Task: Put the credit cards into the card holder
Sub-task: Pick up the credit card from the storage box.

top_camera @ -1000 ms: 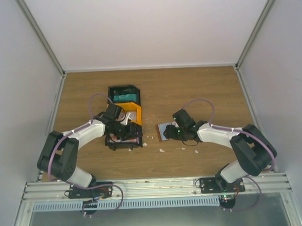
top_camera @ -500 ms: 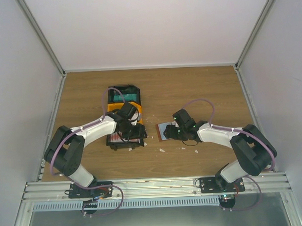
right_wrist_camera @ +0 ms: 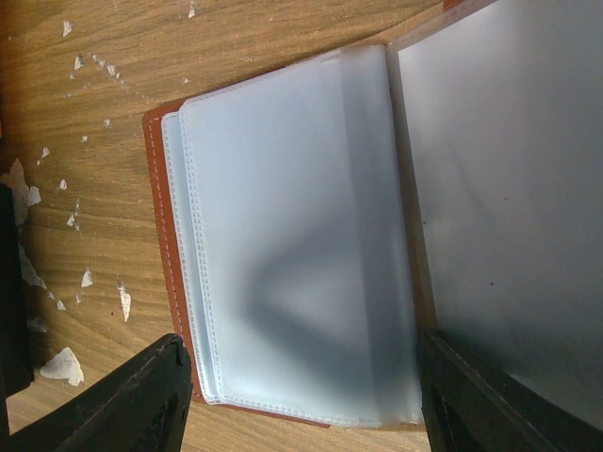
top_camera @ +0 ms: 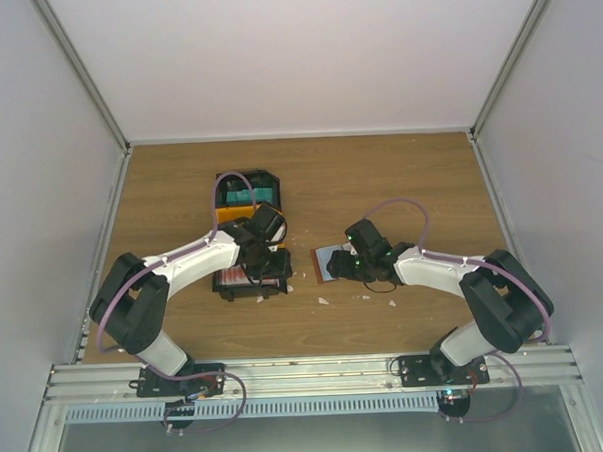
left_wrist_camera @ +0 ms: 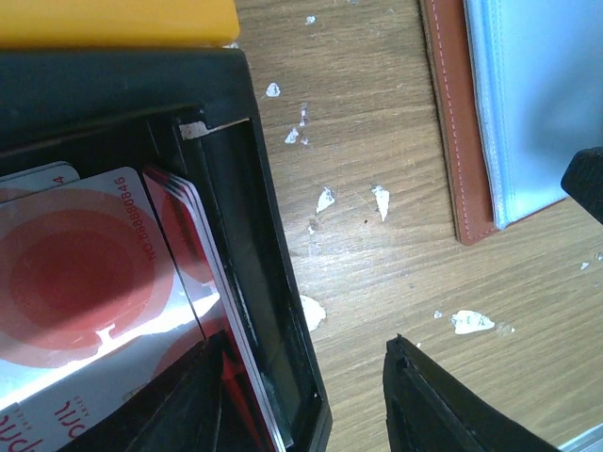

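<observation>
The card holder point(top_camera: 324, 264) lies open on the table point(top_camera: 400, 182), at three o'clock from the black bin point(top_camera: 234, 292) and a little apart from it. Its clear pockets face up. From above, its reddish-brown outer edge runs roughly twelve to six with a slight tilt. The part toward three o'clock is under the right arm, so its full long axis can't be read from overhead.

In the right wrist view, the pocket leaf's long side and the fold both run twelve to six, with the stitched brown border at nine o'clock. The right gripper point(right_wrist_camera: 300, 344) is spread wide. One finger is over bare wood beside that border, the other is at the fold, and the pocket leaf lies between them. It grasps nothing, though I can't tell whether either finger presses down.

The red-and-white credit cards point(left_wrist_camera: 85, 273) sit in the black bin. One stack lies flat, and a slimmer one stands on edge against the bin's wall, its edges running eleven to five in the left wrist view. The left gripper point(left_wrist_camera: 301, 372) straddles that wall with its jaws partly apart. One finger is inside over the cards, the other outside above the wood, and nothing is pinched between them.

Teal cards point(top_camera: 237, 196) show in the far bin point(top_camera: 264, 178), at twelve o'clock from the black one.
</observation>
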{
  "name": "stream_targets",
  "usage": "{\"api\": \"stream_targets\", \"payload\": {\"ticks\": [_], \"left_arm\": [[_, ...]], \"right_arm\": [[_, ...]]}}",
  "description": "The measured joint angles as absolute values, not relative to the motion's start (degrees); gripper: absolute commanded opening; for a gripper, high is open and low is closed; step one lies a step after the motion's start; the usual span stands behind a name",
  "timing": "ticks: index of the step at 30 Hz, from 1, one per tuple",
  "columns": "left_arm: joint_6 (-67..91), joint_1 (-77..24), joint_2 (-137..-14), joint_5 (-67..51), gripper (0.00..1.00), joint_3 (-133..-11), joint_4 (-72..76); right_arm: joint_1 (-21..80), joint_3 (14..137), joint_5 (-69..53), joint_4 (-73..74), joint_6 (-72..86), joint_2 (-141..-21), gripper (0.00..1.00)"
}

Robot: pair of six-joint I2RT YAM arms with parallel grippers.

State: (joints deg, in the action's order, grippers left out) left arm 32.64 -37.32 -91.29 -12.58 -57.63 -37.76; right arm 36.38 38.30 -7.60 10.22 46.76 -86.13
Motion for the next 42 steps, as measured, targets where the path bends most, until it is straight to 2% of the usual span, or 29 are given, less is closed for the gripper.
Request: {"api": "stream_targets", "payload": {"ticks": [26, 36, 42], "left_arm": [[33.06, -37.41, -89.43, -11.0, 0.25, -58.11, -39.88], [33.61, -37.43, -88.47, -9.76, 0.06, -58.11, -40.99], [33.93, -37.52, -87.88, -7.99, 0.0, -58.11, -42.22]], "right_arm": [[36.38, 38.3, -7.6, 10.22, 46.74, -86.15, 0.66], [36.38, 38.33, -7.6, 10.24, 46.72, -86.19, 0.66], [36.38, 38.35, -7.6, 10.26, 46.7, -86.19, 0.66]]}}
